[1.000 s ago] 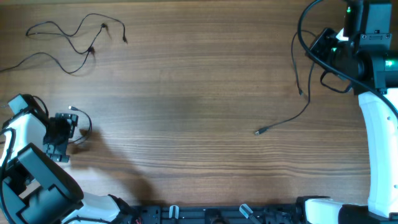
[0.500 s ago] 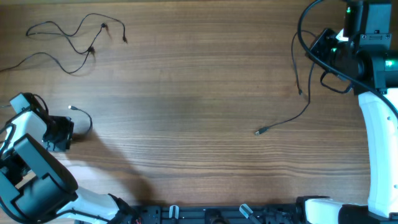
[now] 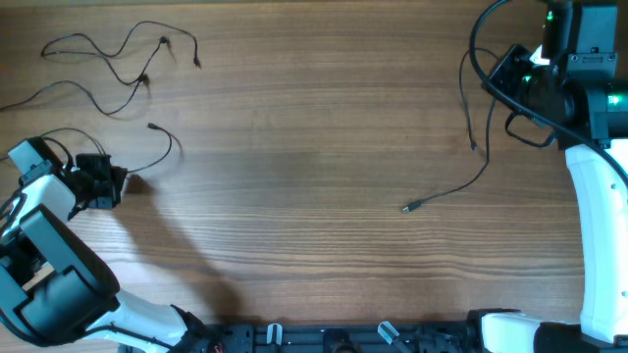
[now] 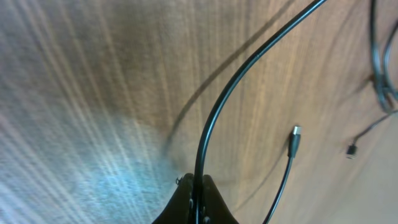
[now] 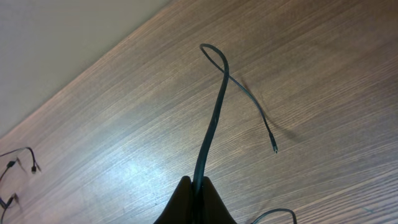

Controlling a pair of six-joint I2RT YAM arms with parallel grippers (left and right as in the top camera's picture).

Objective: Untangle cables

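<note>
Left end effector clenched on cable, right end effector on second cable; risk: wire slips the pinch, or pull snags loose cables upper left.

I see the table in warm brown with fine darker grain lines. The cables at ten o'clock are black; one plug has a silver tip. At three o'clock the right arm is white, its lights green.
</note>
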